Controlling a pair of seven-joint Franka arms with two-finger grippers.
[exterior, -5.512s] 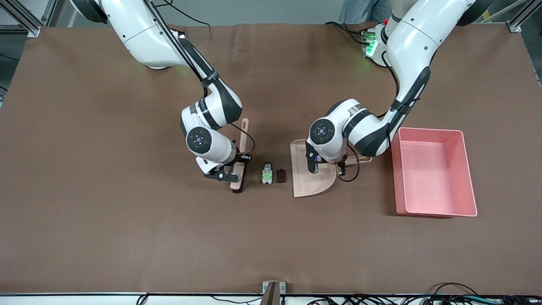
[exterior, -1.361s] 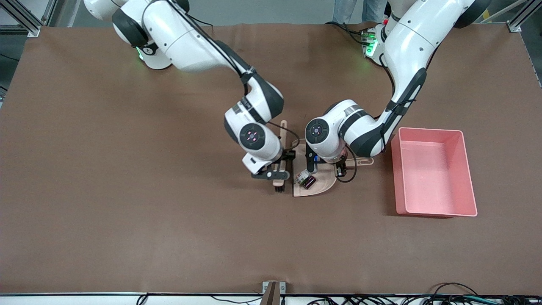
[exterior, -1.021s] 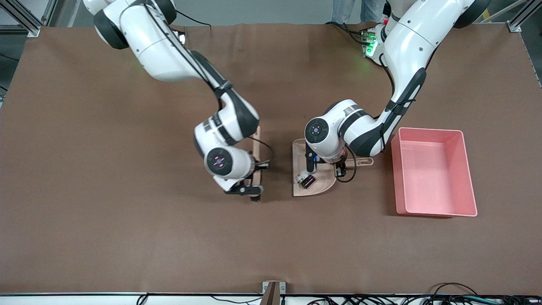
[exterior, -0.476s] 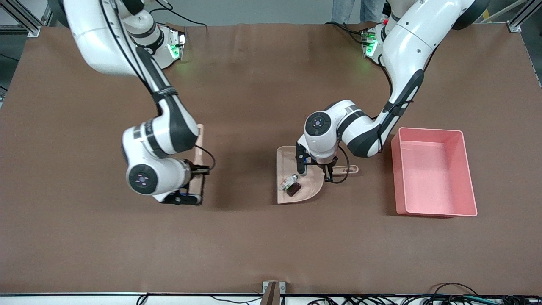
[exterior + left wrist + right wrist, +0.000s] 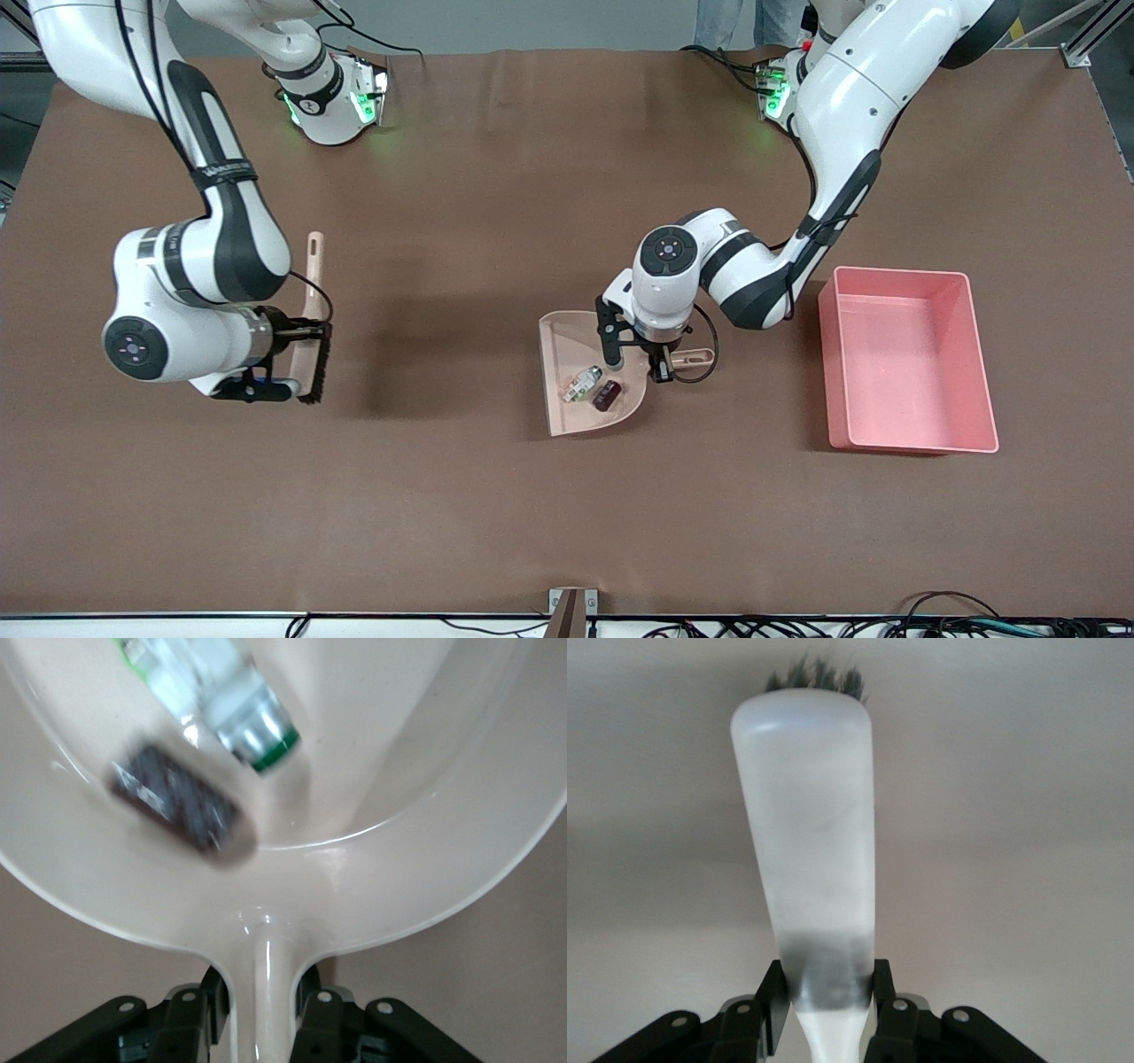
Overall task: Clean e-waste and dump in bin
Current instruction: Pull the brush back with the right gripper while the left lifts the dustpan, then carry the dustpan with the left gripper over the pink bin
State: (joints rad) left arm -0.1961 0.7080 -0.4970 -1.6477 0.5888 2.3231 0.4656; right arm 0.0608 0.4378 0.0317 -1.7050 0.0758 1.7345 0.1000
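in the dustpan [image 5: 567,350] pinched by the left gripper [image 5: 660,359], the e-waste [image 5: 592,390] sits well short of the bin [image 5: 904,359] toward the left arm's end, while the right gripper [image 5: 282,363] pinches the brush [image 5: 312,319].

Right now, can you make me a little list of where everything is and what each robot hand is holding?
left gripper: shut on the dustpan handle
dustpan: holds both e-waste pieces
white-grey piece: in the dustpan
dark brown block: in the dustpan, beside the white-grey piece
right gripper: shut on the brush
brush: at the right arm's end of the table
bin: pink, at the left arm's end, no e-waste visible in it
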